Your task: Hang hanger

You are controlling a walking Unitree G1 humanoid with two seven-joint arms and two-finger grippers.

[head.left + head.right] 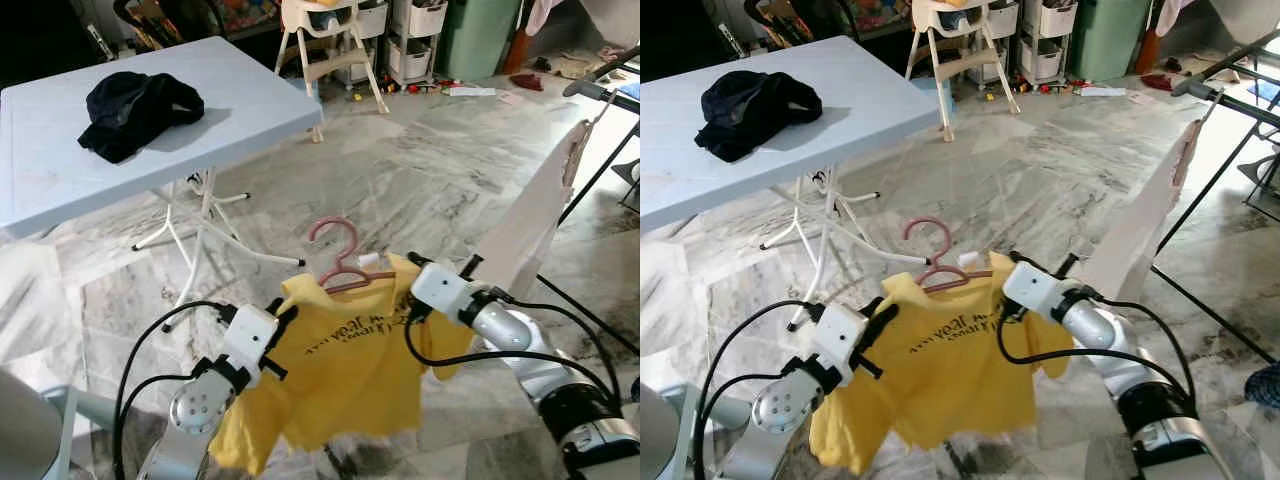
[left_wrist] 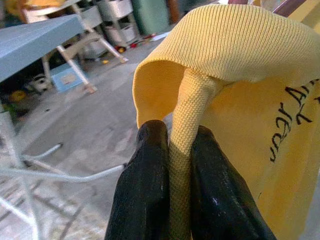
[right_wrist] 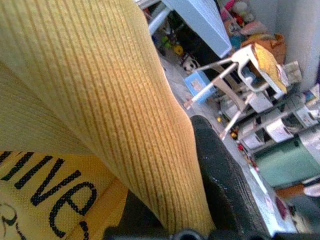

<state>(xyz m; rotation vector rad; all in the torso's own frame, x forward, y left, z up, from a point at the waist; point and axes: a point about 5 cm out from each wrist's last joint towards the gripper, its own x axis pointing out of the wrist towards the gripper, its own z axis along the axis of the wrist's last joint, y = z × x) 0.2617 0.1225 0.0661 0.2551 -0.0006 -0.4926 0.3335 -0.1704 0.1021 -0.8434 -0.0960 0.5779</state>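
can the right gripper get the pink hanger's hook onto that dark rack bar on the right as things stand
Probably not yet: the right gripper is shut on the yellow t-shirt, not the pink hanger, and the dark rack bar stands well off.

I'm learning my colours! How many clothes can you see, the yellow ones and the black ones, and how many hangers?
Yellow clothes: 1, the yellow shirt, held up by the left gripper and the right gripper
Black clothes: 1, the black garment on the blue table
Hangers: 1, the pink hanger inside the shirt's collar
Total: 3
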